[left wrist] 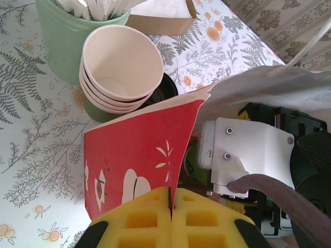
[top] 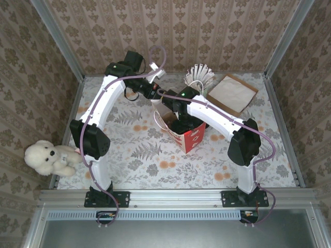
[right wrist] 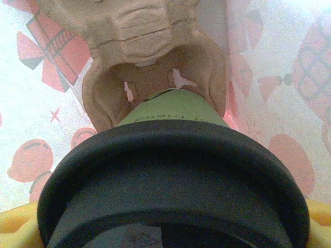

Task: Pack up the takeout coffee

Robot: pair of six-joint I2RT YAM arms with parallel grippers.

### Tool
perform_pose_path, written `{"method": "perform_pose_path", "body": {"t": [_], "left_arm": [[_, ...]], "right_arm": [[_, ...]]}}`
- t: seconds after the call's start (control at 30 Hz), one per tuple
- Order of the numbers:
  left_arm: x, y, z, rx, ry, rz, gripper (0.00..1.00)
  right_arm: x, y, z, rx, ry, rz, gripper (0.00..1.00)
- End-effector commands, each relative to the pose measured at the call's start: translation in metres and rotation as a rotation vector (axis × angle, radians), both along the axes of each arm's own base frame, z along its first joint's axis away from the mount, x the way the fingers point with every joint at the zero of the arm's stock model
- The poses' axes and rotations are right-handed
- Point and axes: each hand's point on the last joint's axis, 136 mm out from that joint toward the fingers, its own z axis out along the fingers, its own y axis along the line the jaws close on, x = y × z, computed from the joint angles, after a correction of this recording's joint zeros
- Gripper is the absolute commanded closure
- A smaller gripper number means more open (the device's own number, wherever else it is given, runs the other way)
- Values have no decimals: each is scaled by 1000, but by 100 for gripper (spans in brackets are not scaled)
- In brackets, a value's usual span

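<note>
paper bag (top: 195,138): I see it standing mid-table.
takeout coffee (right wrist: 173,111): in the bag, seated in a pulp carrier (right wrist: 155,46).
stick holder (top: 199,76): behind the bag, by the far edge.
cup stack (left wrist: 121,67): between holder and bag.
flat box (top: 231,94): right of the holder, toward the far right corner.
plush toy (top: 50,157): at the left edge, toward the near corner.

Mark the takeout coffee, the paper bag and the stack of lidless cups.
takeout coffee (right wrist: 170,181): right wrist view, black lid.
paper bag (left wrist: 139,155): left wrist view, red outer wall.
stack of lidless cups (left wrist: 121,59): left wrist view, top cup's cream inside.
</note>
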Motion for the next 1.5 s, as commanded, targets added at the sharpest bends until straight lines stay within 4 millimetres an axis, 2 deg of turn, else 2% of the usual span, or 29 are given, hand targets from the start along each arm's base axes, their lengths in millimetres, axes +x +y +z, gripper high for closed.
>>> {"method": "perform_pose_path", "body": {"t": [0.0,1.47], "left_arm": [[0,0,3,-1,12,2,100],[0,-2,0,-4,25,-1,100]], "right_arm": [[1,-3,7,11,-23,-10,31],[13,9,12,85,-101,9,32]]}}
